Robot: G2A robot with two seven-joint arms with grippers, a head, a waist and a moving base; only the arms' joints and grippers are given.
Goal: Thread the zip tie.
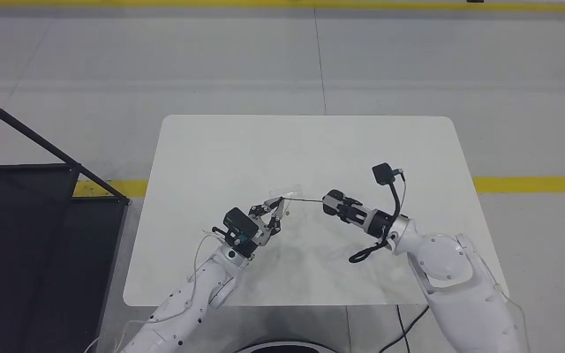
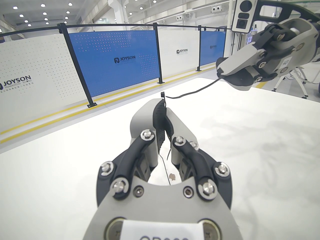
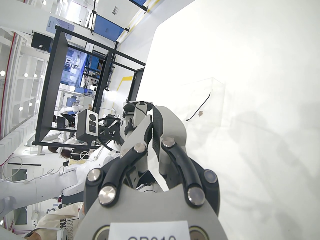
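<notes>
Top view is showing the white counter [image 1: 388,150] with both arms coming in from its near edge, their grippers facing each other near the middle, just apart. The left gripper [image 1: 279,210] is sitting on the left and the right gripper [image 1: 326,200] on the right. The black zip tie [image 1: 305,200] is stretching as a thin line between them, above the counter. In the left wrist view the left gripper [image 2: 163,107] is pressing its pads together on the head end of the zip tie [image 2: 192,91], and the small square head [image 2: 162,95] is sticking up just past the fingertips. The right gripper [image 2: 221,74] is pinching the strap farther along, fingers closed on it. From there the free tail is curving toward the head, its tip ending just beside it; whether the two are touching is unclear. Through the gap between the left gripper's fingers a thin black strand [image 2: 167,162] is showing beside a small brown speck [image 2: 171,175], and I cannot tell whether it belongs to the held tie. In the right wrist view the right gripper [image 3: 153,111] is showing its pads pressed together, while a thin black strand [image 3: 201,104] is lying next to the speck [image 3: 200,113] over the counter [image 3: 262,51].
</notes>
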